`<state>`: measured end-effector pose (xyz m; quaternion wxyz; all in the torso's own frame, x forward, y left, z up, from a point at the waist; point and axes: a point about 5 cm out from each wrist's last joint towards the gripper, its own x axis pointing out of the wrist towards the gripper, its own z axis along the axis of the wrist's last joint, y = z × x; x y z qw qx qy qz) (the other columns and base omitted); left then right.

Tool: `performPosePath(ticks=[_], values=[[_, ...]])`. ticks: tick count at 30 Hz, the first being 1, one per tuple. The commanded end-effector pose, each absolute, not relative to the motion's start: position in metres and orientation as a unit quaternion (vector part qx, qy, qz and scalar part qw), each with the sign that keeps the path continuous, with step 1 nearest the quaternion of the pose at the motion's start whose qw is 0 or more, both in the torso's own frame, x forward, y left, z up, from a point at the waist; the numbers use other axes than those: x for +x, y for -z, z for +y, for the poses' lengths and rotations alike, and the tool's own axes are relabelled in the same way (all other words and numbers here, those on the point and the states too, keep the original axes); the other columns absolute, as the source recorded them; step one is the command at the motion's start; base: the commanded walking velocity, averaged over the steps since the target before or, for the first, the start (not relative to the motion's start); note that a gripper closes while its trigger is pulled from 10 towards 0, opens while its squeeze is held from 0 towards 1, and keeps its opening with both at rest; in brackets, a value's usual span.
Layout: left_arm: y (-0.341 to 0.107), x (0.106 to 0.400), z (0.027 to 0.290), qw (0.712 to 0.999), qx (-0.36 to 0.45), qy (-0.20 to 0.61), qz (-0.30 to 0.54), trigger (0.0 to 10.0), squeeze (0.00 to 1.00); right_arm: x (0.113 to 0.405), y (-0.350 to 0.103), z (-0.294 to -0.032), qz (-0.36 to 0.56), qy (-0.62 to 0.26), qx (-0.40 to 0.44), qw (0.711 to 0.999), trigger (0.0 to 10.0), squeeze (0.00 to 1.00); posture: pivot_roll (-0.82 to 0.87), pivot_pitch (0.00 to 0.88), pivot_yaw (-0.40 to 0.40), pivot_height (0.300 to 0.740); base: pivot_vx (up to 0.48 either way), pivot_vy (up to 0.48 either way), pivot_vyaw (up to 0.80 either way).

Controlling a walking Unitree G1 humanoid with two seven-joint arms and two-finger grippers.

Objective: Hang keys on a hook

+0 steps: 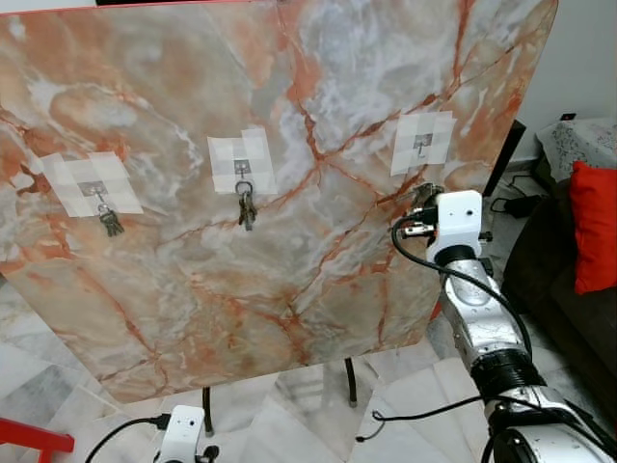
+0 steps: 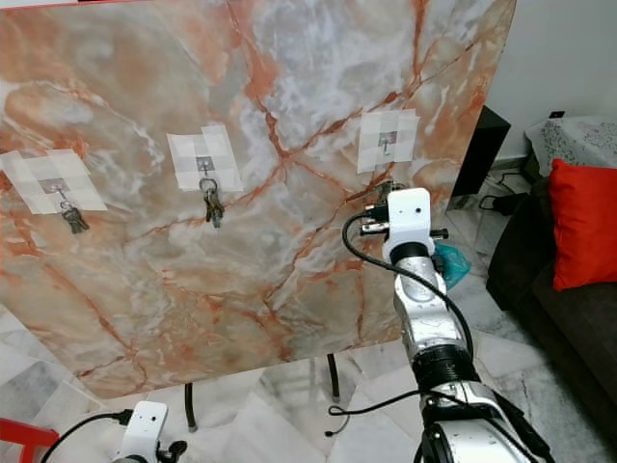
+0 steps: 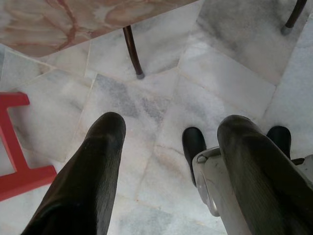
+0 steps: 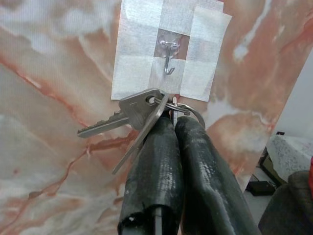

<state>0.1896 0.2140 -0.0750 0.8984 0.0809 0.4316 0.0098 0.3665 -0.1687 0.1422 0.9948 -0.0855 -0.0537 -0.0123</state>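
Note:
A marbled board (image 1: 289, 193) leans upright with three taped hooks. The left hook (image 1: 96, 192) and the middle hook (image 1: 242, 172) each carry a bunch of keys. The right hook (image 1: 422, 145) is bare, a small metal hook (image 4: 169, 58) on white tape. My right gripper (image 4: 173, 120) is raised just below it, shut on a key ring with silver keys (image 4: 129, 115) that fan out sideways over the fingertips. The ring sits a short way under the hook, apart from it. My left gripper (image 3: 168, 134) hangs low over the floor, open with nothing in it.
The board stands on thin dark legs (image 1: 351, 381) over a pale marble floor (image 3: 161, 93). A dark sofa with a red cushion (image 1: 593, 227) is at the right. A red frame (image 3: 17, 156) lies on the floor at the left.

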Motion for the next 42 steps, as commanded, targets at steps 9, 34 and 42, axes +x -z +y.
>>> performPosePath(ticks=[9, 34, 42], values=[[0.0743, 0.1909, 0.2144, 0.898, 0.084, -0.009, 0.431, 10.0, 0.0, 0.3557, -0.1295, -0.1759, -0.039, 0.021, -0.087, 0.995, 10.0, 0.0, 0.04, 0.0, -0.042, 0.74, 0.0, 0.0, 0.0], [0.0749, 0.1901, 0.213, 0.898, 0.083, -0.006, 0.431, 10.0, 0.0, 0.3567, -0.1325, -0.1713, -0.043, 0.019, -0.084, 0.995, 10.0, 0.0, 0.04, 0.0, -0.041, 0.74, 0.052, 0.0, 0.0], [0.0751, 0.1897, 0.2129, 0.899, 0.081, -0.006, 0.431, 10.0, 0.0, 0.3567, -0.1329, -0.1708, -0.043, 0.019, -0.084, 0.995, 10.0, 0.0, 0.05, 0.0, -0.042, 0.74, 0.3, 0.0, 0.0]])
